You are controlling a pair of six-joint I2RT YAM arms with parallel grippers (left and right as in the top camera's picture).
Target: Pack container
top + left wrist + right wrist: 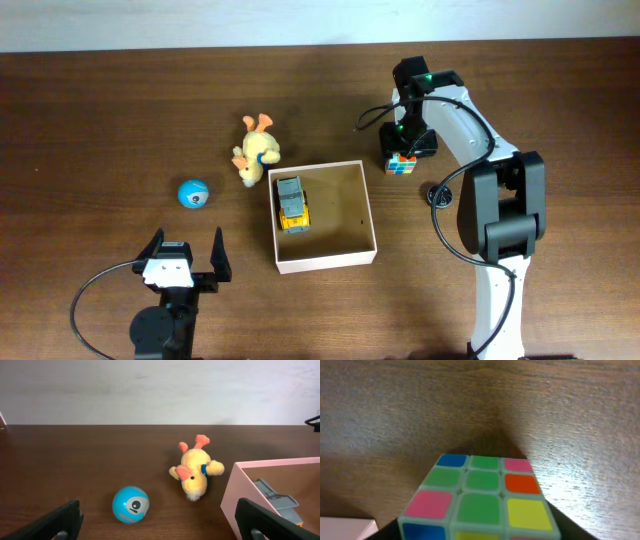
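Note:
The container point(325, 263) is a square cream-walled box with a tan floor at mid-table; its near wall point(234, 491) shows at the right of the left wrist view. A yellow and grey toy truck point(292, 203) point(278, 501) lies inside it. Just past the box's far right corner sits a multicoloured puzzle cube point(401, 165) point(480, 495). My right gripper point(402, 158) point(477, 532) is down over the cube, with both dark fingers against its sides. My left gripper point(186, 248) point(160, 522) hangs wide open near the front edge, holding nothing.
A yellow plush duck point(256, 152) point(194, 472) lies on its side left of the box's far corner. A blue ball with a face point(194, 193) point(130, 504) sits farther left, ahead of my left gripper. A black cable loop point(437, 193) hangs beside the right arm.

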